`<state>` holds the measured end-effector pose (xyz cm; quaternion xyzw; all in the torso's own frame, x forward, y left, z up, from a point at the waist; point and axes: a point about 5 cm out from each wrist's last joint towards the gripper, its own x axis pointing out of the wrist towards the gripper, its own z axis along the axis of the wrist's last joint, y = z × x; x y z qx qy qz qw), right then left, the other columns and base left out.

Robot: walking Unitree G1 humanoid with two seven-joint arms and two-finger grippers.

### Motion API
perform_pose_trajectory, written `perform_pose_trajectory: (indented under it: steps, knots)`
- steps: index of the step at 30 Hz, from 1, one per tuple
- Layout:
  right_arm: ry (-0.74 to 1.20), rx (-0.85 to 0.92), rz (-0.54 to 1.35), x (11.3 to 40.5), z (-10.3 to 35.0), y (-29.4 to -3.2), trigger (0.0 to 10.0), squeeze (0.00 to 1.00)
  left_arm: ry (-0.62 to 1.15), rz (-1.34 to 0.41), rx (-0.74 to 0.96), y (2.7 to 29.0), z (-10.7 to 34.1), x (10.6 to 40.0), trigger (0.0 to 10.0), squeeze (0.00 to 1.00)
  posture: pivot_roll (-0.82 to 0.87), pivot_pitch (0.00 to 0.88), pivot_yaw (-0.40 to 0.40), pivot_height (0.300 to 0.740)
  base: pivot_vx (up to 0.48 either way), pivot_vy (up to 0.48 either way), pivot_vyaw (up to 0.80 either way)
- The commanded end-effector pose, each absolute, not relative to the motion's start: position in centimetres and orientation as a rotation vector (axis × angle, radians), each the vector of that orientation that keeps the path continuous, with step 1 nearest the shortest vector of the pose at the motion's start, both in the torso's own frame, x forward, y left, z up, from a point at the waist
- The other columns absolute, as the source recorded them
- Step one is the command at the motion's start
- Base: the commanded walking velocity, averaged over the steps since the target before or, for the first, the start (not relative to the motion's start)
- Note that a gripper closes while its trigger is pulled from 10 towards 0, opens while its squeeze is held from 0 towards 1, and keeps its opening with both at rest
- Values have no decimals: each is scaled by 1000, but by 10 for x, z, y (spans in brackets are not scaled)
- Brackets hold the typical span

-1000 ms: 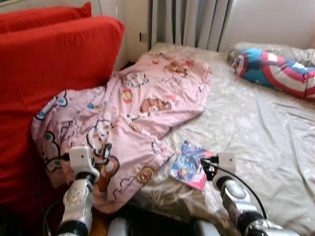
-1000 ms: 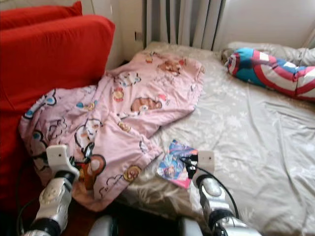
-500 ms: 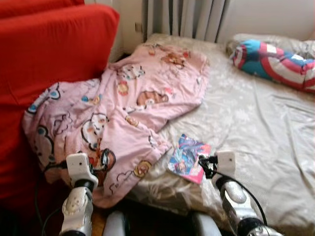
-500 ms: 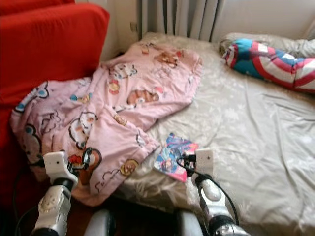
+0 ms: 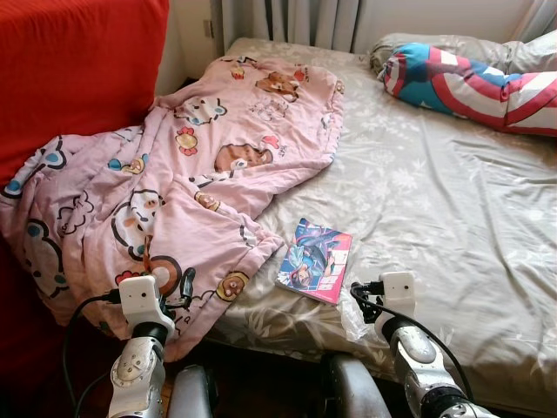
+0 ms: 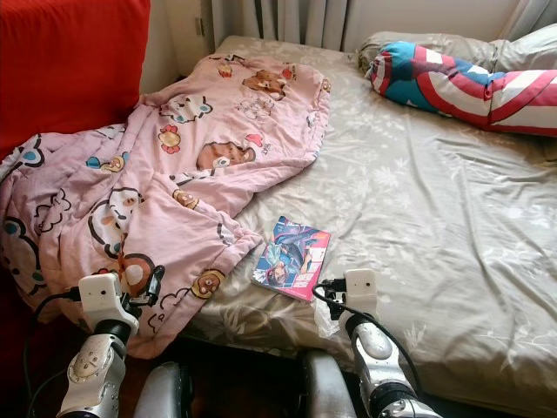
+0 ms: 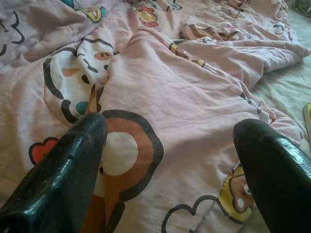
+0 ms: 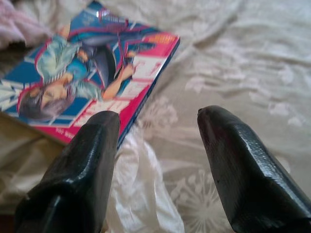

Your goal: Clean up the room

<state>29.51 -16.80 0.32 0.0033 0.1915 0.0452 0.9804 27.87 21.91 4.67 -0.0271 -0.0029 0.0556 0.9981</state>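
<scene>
A pink cartoon-print blanket (image 5: 200,174) lies crumpled across the left part of the bed and spills off its near edge. A colourful comic book (image 5: 315,260) lies flat on the beige sheet (image 5: 435,200), just right of the blanket's edge. My left gripper (image 7: 172,126) is open, held low over the blanket's near corner. My right gripper (image 8: 158,116) is open too, held just short of the book (image 8: 92,77), with nothing between its fingers. A crumpled white scrap (image 8: 141,204) lies on the sheet under it.
A red sofa back (image 5: 70,70) rises on the left against the blanket. A bolster pillow in blue, red and white (image 5: 470,83) lies at the head of the bed on the far right. Grey curtains (image 5: 287,13) hang behind. The bed's right half is bare sheet.
The whole view has shifted: the camera has come closer to the bed and looks further to the right. Blanket and book lie as before. Both grippers stay low and open.
</scene>
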Motion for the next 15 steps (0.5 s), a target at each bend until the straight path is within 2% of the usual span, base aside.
perform_pose_trajectory:
  steps: [1, 5, 14, 15]
  knots:
    - [432, -7, 86, 291, -3, -171, 10000, 0, 13, 99, -51, 216, 44, 277, 10000, 0, 63, 158, -57, 578, 0, 0, 0]
    - [451, 0, 117, 288, -6, -170, 10000, 0, 13, 95, -49, 216, 46, 277, 10000, 0, 69, 166, -56, 556, 0, 0, 0]
    - [550, -43, 161, 283, -15, -163, 10000, 0, 36, 89, -36, 217, 42, 265, 10000, 0, 98, 206, -52, 556, 0, 0, 0]
    - [552, -40, 163, 284, -15, -162, 10000, 59, 40, 90, -35, 217, 42, 263, 10000, 0, 100, 207, -52, 556, 0, 0, 0]
